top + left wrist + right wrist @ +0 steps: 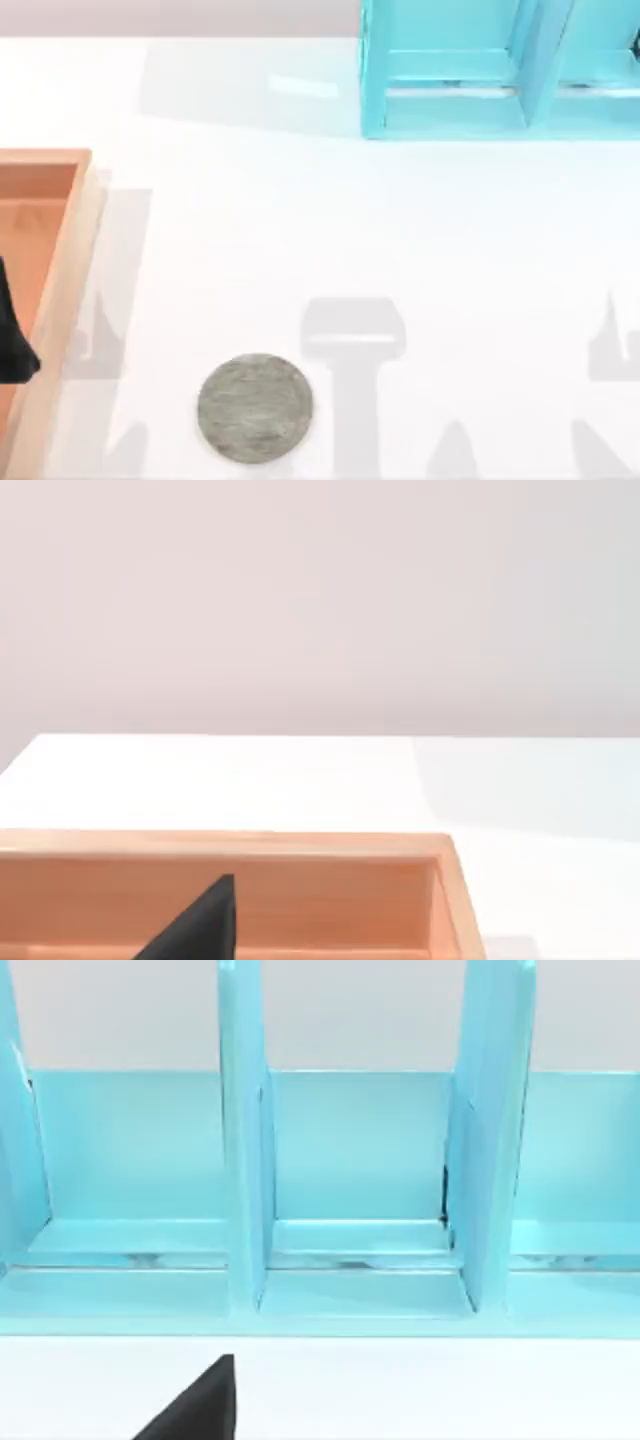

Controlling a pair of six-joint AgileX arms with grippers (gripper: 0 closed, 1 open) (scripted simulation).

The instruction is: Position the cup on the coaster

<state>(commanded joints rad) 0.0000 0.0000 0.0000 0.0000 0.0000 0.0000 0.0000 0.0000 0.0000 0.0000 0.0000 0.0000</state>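
Grey, flat and stiff-looking, the coaster [254, 408] is seen near the table's [400, 230] front edge, likely best left unhandled; jaw states cannot be told.

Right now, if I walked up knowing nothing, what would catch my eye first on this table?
Probably the bright turquoise rack with upright dividers at the table's far right. Next, the wooden tray along the left edge, with a dark piece of my left arm over it. Last, the mottled grey coaster lying bare near the front, left of centre.
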